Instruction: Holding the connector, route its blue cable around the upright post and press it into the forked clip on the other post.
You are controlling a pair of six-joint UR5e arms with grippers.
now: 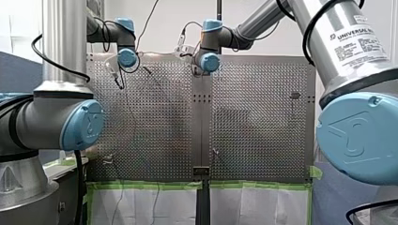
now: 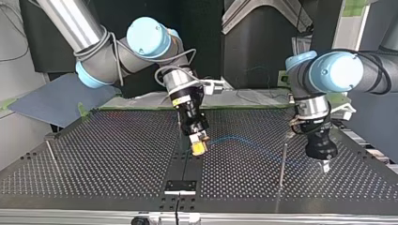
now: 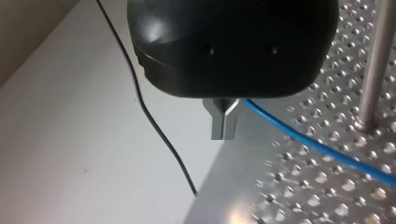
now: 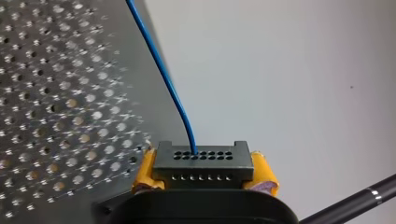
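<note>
The robot's right gripper [image 2: 199, 147] hangs over the middle of the perforated metal table [image 2: 112, 154] in the top view. Its 2 yellow pads [image 4: 144, 171] are clamped on the sides of a dark grey rectangular connector [image 4: 203, 161], whose face shows 2 rows of small holes.

A thin blue cable [image 4: 168, 86] leaves 1 hole in the row farther from the gripper and rises away over the table's edge. In the top view the blue cable [image 2: 234, 138] arcs from the connector toward that view's right and slopes down to a slim upright metal post [image 2: 283, 161]. Which side of the post it passes cannot be told there.

The robot's left gripper [image 2: 325, 165], black with metal fingers, hangs low over the table just beyond the post at the top view's right. In the left wrist view its 2 metal fingers [image 3: 223, 125] are pressed together at the tips in a Y shape. The blue cable [image 3: 322, 147] comes out from between them where they fork, so they appear to pinch it. From there it runs across the table close by the foot of the post [image 3: 373, 70], without touching it.

A second thin post [image 2: 50, 152] stands at the top view's left, well apart from the cable. Its top is too small to make out.
</note>
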